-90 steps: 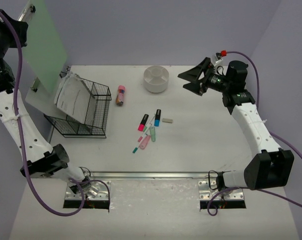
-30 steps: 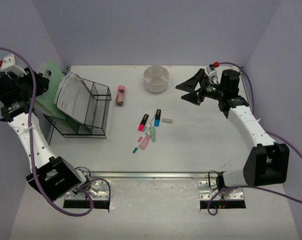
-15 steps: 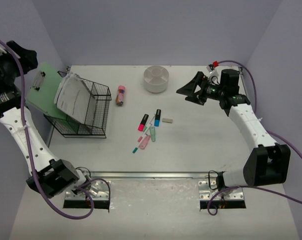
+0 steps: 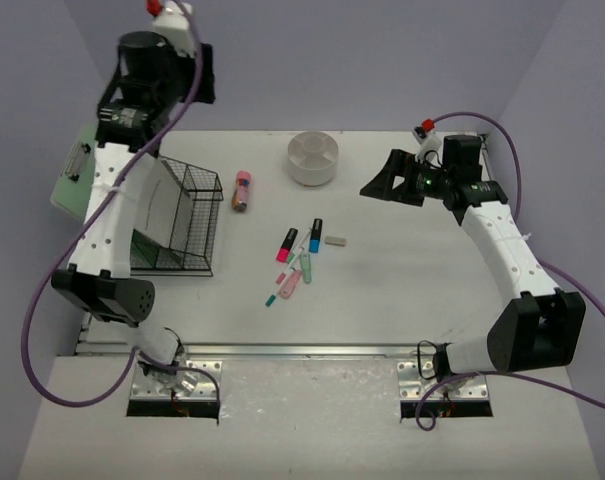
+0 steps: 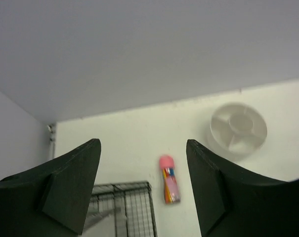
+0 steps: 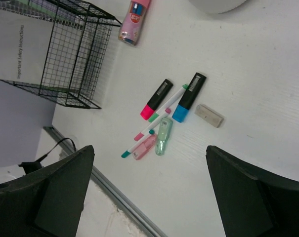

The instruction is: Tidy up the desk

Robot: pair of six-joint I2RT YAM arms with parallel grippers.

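Note:
The off-white desk holds a loose pile in its middle: a pink highlighter, a blue highlighter, a grey eraser, thin pens, and green and pink correction tapes. A pink-capped tube of pens lies beside a black wire basket. My left gripper is raised high at the back left, open and empty, looking out over the tube. My right gripper hovers at the back right, open and empty, to the right of the pile.
A white round divided tray stands at the back centre. The basket holds a sheet of paper. A green clipboard lies at the left edge. A metal rail runs along the front edge. Lavender walls enclose the desk.

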